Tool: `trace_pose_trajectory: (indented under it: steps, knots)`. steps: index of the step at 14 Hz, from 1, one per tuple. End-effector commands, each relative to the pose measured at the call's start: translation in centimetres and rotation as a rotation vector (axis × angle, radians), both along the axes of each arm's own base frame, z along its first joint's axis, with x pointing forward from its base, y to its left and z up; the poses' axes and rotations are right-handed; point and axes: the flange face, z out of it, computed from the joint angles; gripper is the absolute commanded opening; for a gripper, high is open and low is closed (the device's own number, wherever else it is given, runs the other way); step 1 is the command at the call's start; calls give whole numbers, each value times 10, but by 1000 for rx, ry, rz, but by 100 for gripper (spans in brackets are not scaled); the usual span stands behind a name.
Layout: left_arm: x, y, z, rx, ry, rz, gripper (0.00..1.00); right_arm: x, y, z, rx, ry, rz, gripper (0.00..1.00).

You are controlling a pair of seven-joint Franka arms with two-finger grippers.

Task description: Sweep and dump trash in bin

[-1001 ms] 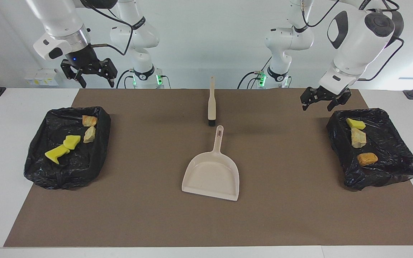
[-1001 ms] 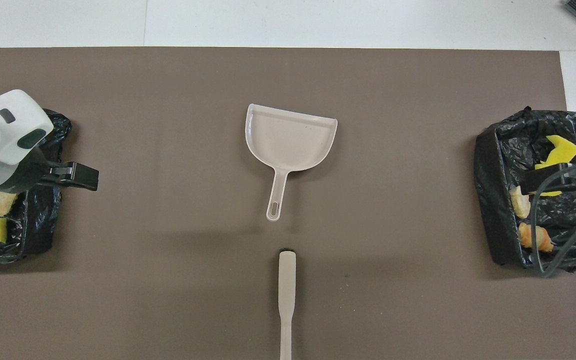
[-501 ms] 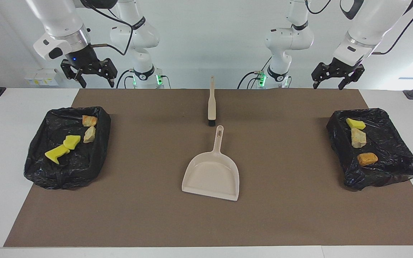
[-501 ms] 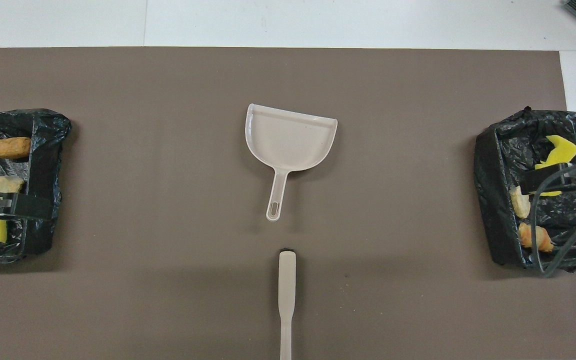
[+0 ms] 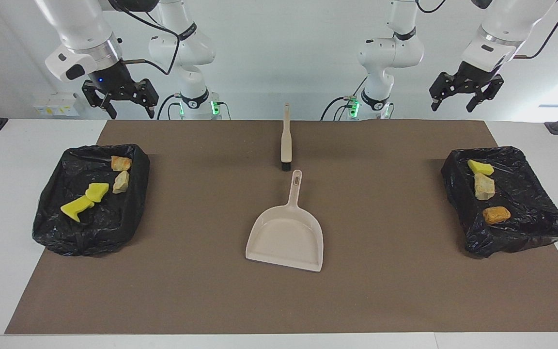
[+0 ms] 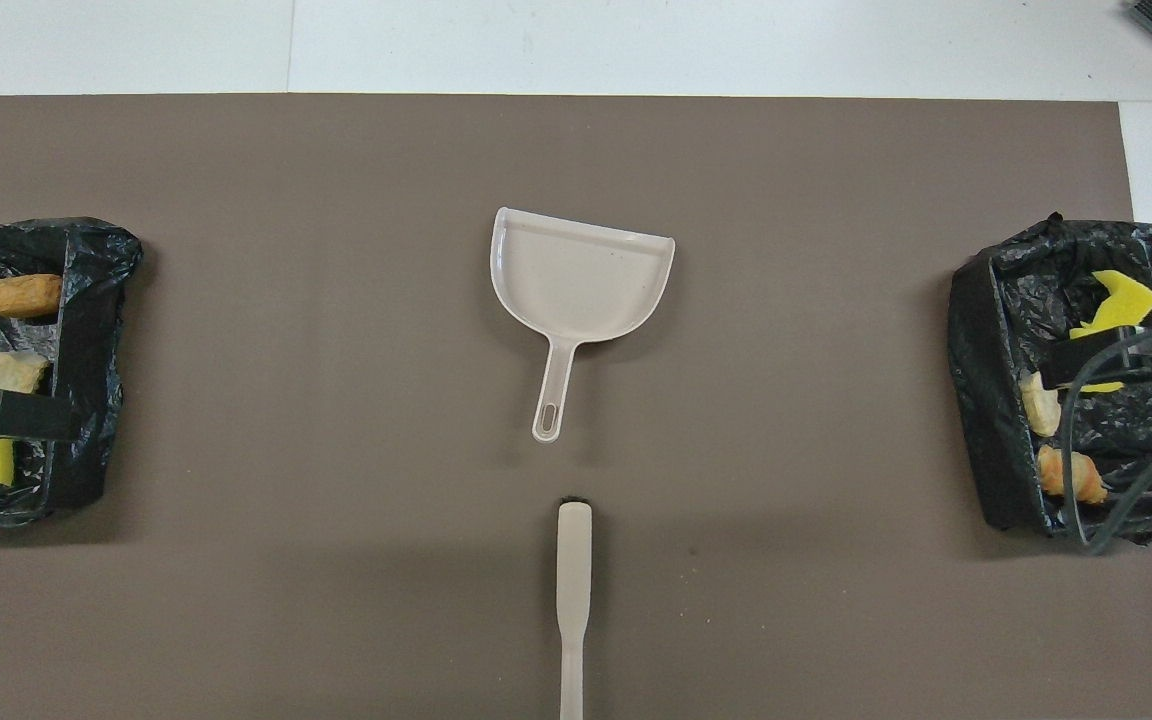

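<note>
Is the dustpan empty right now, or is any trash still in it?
Empty. The dustpan lies flat on the mat with a bare scoop; the trash sits in the black-lined bins.

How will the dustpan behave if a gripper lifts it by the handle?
The dustpan looks like thin moulded plastic, so probably light and stiff. Its handle is narrow and smooth, so it may twist in a two-finger grip. The wide empty scoop, farther from the robots than the handle, would likely droop when raised.
</note>
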Motion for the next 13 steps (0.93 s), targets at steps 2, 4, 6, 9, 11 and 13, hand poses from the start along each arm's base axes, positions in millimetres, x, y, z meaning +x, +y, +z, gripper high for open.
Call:
trace_pose_trajectory:
  steps: [2, 4, 6, 9, 11, 13]
  knots:
    - [21, 1, 18, 21, 30, -8, 100, -6, 0, 1, 15, -7, -14, 100]
    - [23, 0, 12, 15, 4, -11, 100, -6, -1, 1, 15, -7, -15, 100]
    - [24, 1, 9, 16, 8, -5, 100, -6, 0, 1, 15, -7, -14, 100]
    - [25, 0, 10, 14, -1, -8, 100, -6, 0, 1, 15, -7, -14, 100]
    - [25, 1, 11, 14, -4, -6, 100, -6, 0, 1, 15, -7, -14, 100]
    - [25, 1, 8, 15, 2, -6, 100, -6, 0, 1, 15, -7, -14, 100]
